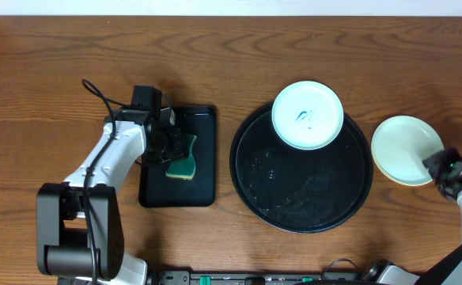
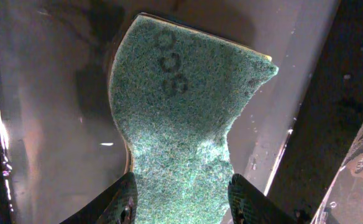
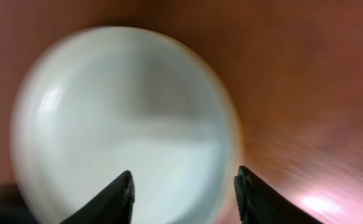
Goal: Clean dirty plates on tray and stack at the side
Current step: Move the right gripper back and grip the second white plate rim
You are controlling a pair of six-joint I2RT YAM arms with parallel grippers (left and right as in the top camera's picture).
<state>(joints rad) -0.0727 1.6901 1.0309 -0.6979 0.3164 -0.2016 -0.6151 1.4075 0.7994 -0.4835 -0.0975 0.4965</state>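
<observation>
The large round black tray (image 1: pixel 251 178) sits mid-table. One mint-white plate (image 1: pixel 308 115) with a blue-green scribble rests on its far rim. To the tray's right, a clean mint-white plate (image 1: pixel 403 146) lies on a pale yellow plate (image 1: pixel 407 182) on the table. My right gripper (image 1: pixel 443 166) is open at this stack's right edge. In the right wrist view its fingers (image 3: pixel 184 186) hover over the blurred top plate (image 3: pixel 119 112). My left gripper (image 1: pixel 166 146) is open, with its fingers (image 2: pixel 181 196) on either side of a green sponge (image 2: pixel 181 106).
The sponge (image 1: pixel 183 164) lies on a small rectangular black tray (image 1: pixel 203 186) left of the round tray. The round tray's floor is wet and glossy. Bare wooden table (image 1: pixel 41 87) surrounds everything.
</observation>
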